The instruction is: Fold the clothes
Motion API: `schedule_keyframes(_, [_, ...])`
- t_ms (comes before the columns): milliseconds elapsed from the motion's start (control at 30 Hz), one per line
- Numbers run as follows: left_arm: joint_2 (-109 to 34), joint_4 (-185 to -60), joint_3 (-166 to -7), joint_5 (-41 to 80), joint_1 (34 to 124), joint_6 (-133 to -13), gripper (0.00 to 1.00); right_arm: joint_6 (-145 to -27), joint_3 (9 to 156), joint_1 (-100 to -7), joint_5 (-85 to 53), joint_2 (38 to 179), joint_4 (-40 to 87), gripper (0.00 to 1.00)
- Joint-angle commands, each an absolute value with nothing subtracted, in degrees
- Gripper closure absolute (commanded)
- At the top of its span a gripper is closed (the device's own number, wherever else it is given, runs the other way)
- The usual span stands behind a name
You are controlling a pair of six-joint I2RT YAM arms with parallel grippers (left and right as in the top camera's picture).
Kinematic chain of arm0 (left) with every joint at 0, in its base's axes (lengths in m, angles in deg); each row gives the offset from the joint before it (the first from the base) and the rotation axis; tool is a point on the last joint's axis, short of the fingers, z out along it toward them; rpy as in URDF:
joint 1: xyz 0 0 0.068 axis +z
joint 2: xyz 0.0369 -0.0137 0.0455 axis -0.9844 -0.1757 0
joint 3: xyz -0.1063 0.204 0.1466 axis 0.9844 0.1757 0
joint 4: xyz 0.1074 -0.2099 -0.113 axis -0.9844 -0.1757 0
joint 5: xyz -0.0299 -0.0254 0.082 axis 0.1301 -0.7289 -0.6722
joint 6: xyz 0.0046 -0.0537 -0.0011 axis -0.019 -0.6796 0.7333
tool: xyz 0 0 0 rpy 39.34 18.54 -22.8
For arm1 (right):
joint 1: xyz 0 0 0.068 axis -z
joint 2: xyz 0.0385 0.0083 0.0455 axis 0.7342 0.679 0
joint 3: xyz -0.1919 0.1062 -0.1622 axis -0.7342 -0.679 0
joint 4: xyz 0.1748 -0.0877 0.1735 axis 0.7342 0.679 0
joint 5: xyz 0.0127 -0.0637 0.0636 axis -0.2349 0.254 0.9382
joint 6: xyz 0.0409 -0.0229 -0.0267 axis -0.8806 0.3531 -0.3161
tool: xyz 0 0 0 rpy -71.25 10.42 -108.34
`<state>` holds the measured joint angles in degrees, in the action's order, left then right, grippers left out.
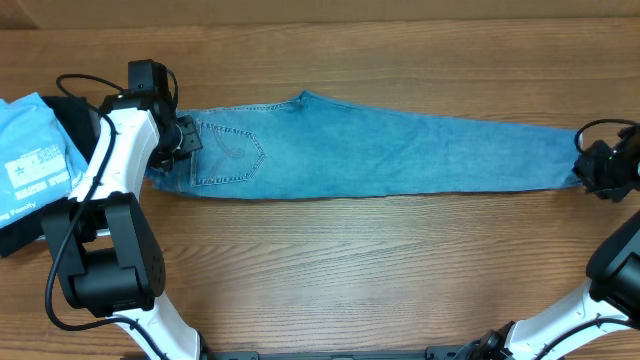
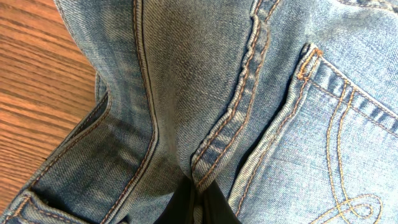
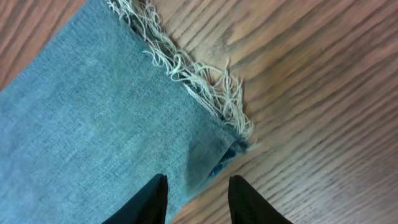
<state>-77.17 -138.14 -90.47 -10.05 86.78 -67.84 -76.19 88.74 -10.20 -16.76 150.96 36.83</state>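
Overhead view, read with 12 o'clock at the far table edge.

At 9 o'clock: a light blue T-shirt [image 1: 30, 160] with white print lies partly on a black garment [image 1: 66, 112] on the wooden table [image 1: 350, 270]. Both are just beside the left arm.

Next across: the left gripper [image 1: 185, 138] sits at the waist end of the jeans [image 1: 380, 155], at the 9 o'clock side of the back pocket [image 1: 230, 155]. In the left wrist view its black fingers [image 2: 180, 208] are drawn close together at the bottom of the frame, and a raised fold of stitched denim is pinched between them. The pincer is clenched on the jeans. The pocket's edge and curled stitching run off toward 3 o'clock.

Centre: the jeans lie flat on the table in one long strip, waist at 9 o'clock, ankle at 3 o'clock.

At 3 o'clock: the right gripper [image 1: 592, 168] is at the ankle end. The right wrist view shows the frayed hem [image 3: 186, 68] with pale loose threads on the wood. The two fingers [image 3: 146, 202] stand apart, one over the denim and one over bare wood, with the hem corner just ahead of the gap. This pincer is released and grasps nothing.
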Motion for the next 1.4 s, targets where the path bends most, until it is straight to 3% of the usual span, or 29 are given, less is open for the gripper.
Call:
schedule_keyframes(0, [-75.84, -138.31, -90.01, -10.92, 87.37, -66.29, 0.96, -76.43, 88.28, -10.05, -15.31, 150.23, 34.95, 0.64])
schedule_keyframes(500, [-75.84, -138.45, -90.01, -11.10, 87.37, -66.27, 0.95, -76.46, 88.04, -10.05, -15.55, 156.51, 33.27, 0.64])
schedule_keyframes(567, [-75.84, -138.51, -90.01, -11.10, 87.37, -66.29, 0.95, -76.43, 88.04, -10.05, -15.55, 156.77, 33.01, 0.95])
schedule_keyframes(800, [-71.97, -139.56, -90.05, -10.88, 87.37, -66.33, 0.95, -76.41, 90.84, -10.05, -15.34, 155.00, 33.88, 0.96])
schedule_keyframes(833, [-70.02, -140.41, -90.05, -10.90, 87.37, -66.36, 0.85, -76.41, 91.65, -10.05, -15.07, 153.86, 33.95, 0.96])
schedule_keyframes(867, [-67.81, -141.59, -90.05, -11.10, 87.37, -66.40, 0.51, -76.41, 92.35, -10.05, -14.22, 152.40, 34.01, 0.96])
schedule_keyframes(900, [-65.80, -142.95, -90.05, -11.10, 87.37, -67.14, 0.31, -76.41, 92.90, -10.05, -13.19, 150.98, 34.17, 0.96])
schedule_keyframes(933, [-63.86, -145.11, -90.05, -11.14, 87.37, -68.43, 0.18, -76.41, 93.44, -10.07, -12.52, 149.75, 34.41, 0.96])
schedule_keyframes(1100, [-62.15, -159.58, -89.48, -14.42, 87.48, -78.25, 0.25, -76.41, 93.79, -10.22, -12.25, 147.37, 34.32, 0.96])
schedule_keyframes(1133, [-62.15, -160.32, -88.96, -17.57, 87.72, -81.28, 0.17, -76.41, 93.79, -10.22, -11.66, 147.37, 34.30, 0.96])
schedule_keyframes(1167, [-62.15, -159.80, -87.86, -18.61, 88.87, -84.76, 0.08, -76.39, 93.79, -10.22, -10.51, 147.37, 34.08, 0.96])
schedule_keyframes(1233, [-62.15, -156.46, -85.39, -18.37, 91.34, -86.51, 0.04, -76.39, 93.79, -10.22, -9.76, 147.37, 33.91, 0.96])
schedule_keyframes(1367, [-62.26, -140.43, -75.87, -12.34, 96.46, -83.67, 0.11, -76.41, 93.79, -10.22, -9.74, 147.37, 34.17, 0.96])
